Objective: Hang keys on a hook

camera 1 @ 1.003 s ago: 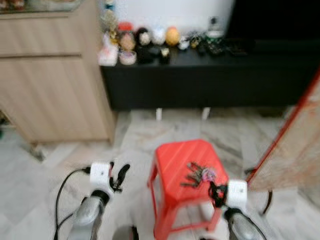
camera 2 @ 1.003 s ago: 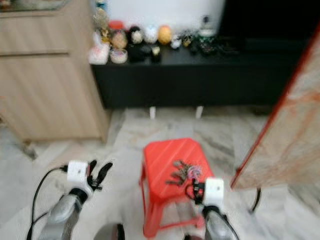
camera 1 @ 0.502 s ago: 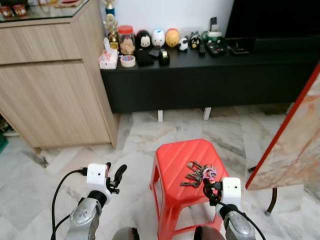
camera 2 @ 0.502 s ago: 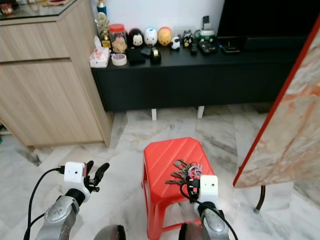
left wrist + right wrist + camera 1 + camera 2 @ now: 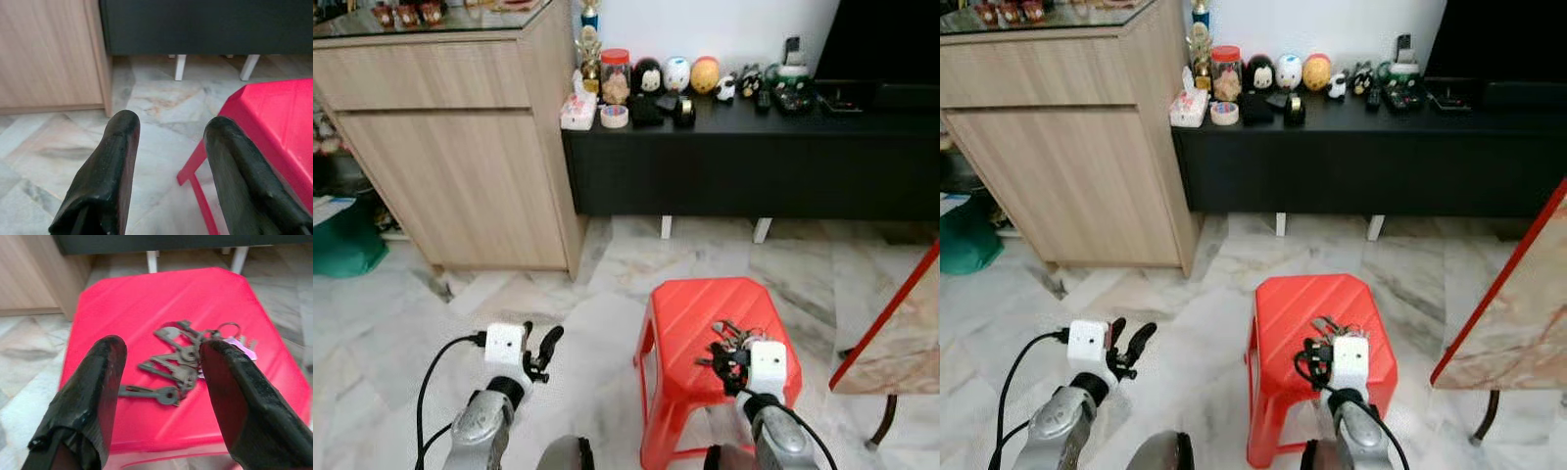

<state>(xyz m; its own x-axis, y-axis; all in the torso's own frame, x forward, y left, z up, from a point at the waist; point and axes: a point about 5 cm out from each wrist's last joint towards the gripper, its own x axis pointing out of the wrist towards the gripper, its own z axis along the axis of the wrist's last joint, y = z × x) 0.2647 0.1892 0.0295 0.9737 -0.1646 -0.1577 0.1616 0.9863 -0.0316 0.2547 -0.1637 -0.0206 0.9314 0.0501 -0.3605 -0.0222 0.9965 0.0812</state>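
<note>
Keys [image 5: 188,363] lie ungrasped on the red stool [image 5: 690,323]. Right gripper [image 5: 164,396] hovers above, fingers apart (left gripper [image 5: 168,161] likewise, at eight o'clock). Pickup and hanging remain.

Right end effector [image 5: 732,358] hides part of the keys [image 5: 732,335]; shelf trinkets [image 5: 1278,76] unreadably small.

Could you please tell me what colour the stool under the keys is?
The stool is bright red; the right wrist view shows it best, with the keys lying on it.
</note>
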